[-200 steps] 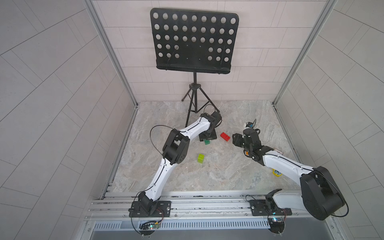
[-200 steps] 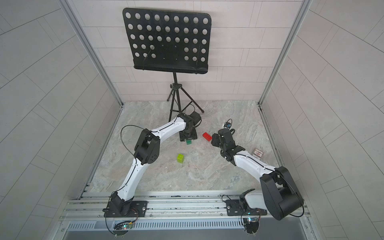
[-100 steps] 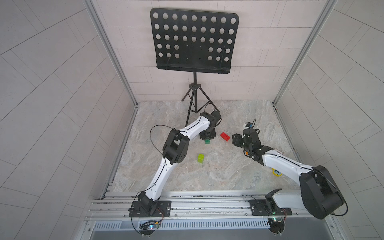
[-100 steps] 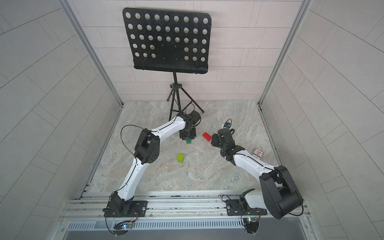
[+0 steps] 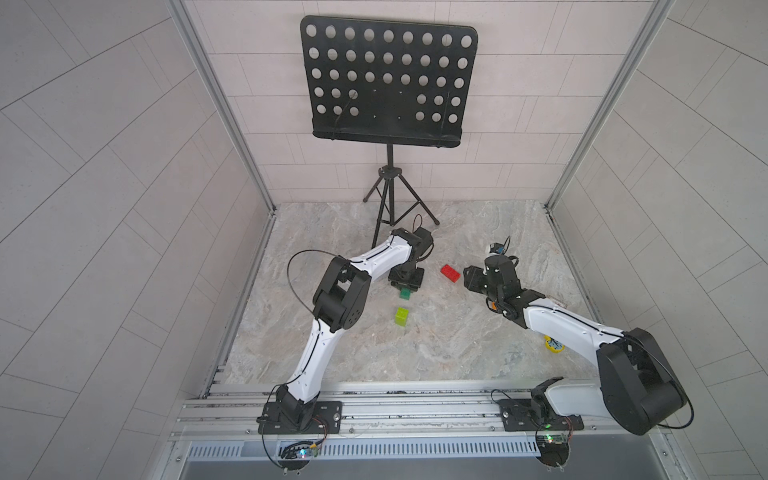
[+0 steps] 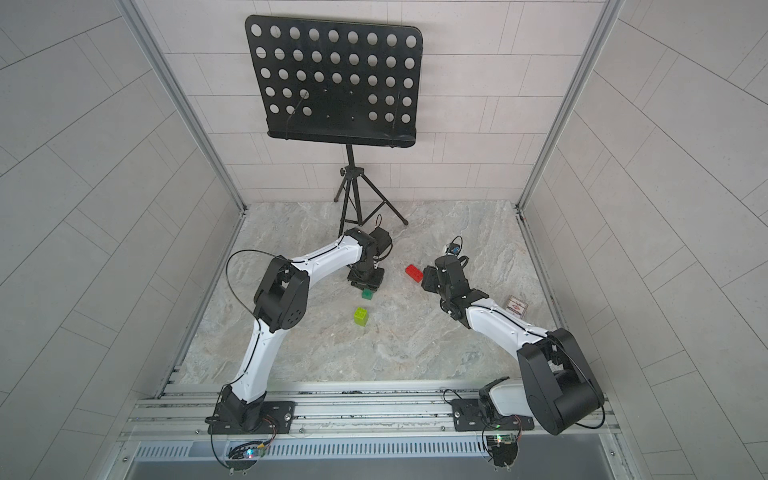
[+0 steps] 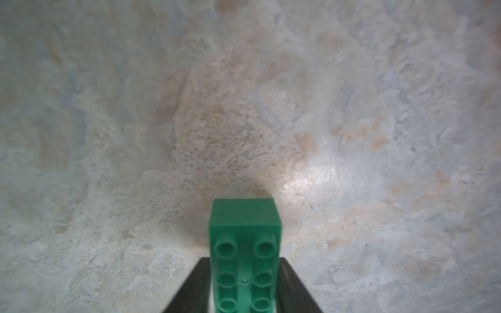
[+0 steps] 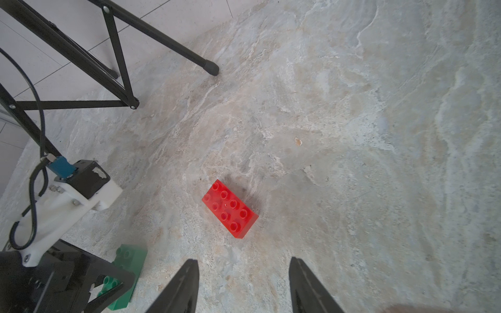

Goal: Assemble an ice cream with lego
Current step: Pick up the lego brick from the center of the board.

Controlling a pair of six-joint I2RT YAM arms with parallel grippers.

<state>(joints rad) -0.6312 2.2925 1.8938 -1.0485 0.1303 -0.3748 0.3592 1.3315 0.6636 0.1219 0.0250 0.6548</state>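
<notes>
I read the clock with twelve toward the music stand [image 5: 386, 79]. No ice cream stands yet. The lego is in separate pieces, so I judge this an early step.

The left gripper [image 5: 406, 286] points straight down over the dark green brick [image 5: 406, 294], which it holds studs up near the middle of the table. In the left wrist view the two black fingers [image 7: 189, 292] flank its long sides very closely.

A lime-green piece [image 5: 402, 316] stands just at six o'clock from it. I cannot make out how many bricks it holds. The red brick [image 5: 450, 273] lies flat at about two o'clock from the dark green one, apart from it.

The right gripper [image 8: 243, 264] hangs above the marble on the three o'clock side of the red brick, jaws moderately wide and holding nothing. In its wrist view the red brick [image 8: 230, 208] lies a little ahead of the fingertips and skewed to them.

Next, I reckon the left arm needs a short carry onward, then a stud-aligned press onto the lime-green piece. The right wrist wants a twist to square up on the red brick.
</notes>
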